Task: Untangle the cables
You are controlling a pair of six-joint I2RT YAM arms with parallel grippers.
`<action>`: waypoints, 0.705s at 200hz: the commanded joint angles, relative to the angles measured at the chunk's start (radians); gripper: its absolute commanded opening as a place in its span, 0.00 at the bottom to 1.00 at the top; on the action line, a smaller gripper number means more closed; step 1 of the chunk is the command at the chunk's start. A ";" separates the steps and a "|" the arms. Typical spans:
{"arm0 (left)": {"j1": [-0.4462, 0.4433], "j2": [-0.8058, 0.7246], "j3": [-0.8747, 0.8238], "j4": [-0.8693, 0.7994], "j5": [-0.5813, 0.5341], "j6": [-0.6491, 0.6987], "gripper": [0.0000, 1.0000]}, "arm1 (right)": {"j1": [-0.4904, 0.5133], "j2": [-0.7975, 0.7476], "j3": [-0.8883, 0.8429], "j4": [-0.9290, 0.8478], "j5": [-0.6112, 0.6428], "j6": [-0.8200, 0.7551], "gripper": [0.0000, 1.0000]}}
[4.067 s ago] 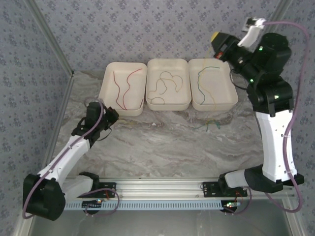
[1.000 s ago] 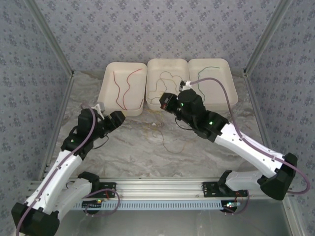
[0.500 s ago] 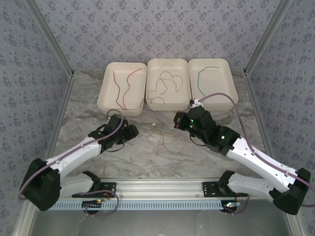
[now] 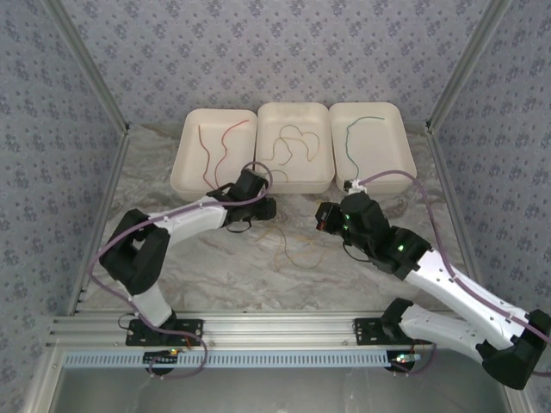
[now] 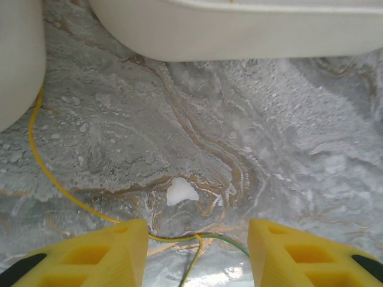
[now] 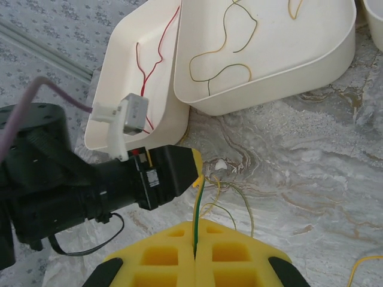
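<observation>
Your right gripper point(image 6: 196, 232): fingers clamped together on yellow-green cable point(image 6: 199, 206). Your left gripper point(image 5: 197, 239): fingers apart, low over table point(image 5: 287, 119), yellow cable point(image 5: 45, 167) between them. Three trays: left tray point(image 4: 181, 159) holds two red cables point(image 4: 203, 146), middle tray point(image 4: 293, 108) several yellow-green cables point(image 4: 285, 138), right tray point(image 4: 406, 163) one green wire point(image 4: 348, 138).

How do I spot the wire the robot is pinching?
Look at the marble table, in front of the middle white tray, where cables lie tangled. It's the yellow-green cable, running straight into the shut right pincer; the yellow ones beside it lie loose.
</observation>
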 commanded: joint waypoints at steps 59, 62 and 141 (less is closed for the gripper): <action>-0.080 0.120 0.099 -0.111 -0.076 0.049 0.42 | -0.032 -0.021 -0.019 0.006 -0.033 -0.009 0.00; -0.082 0.121 0.099 -0.114 -0.081 0.047 0.42 | -0.032 -0.021 -0.019 0.006 -0.034 -0.010 0.00; -0.084 0.204 0.113 -0.089 -0.107 0.040 0.35 | -0.036 -0.038 -0.029 0.008 -0.046 -0.006 0.00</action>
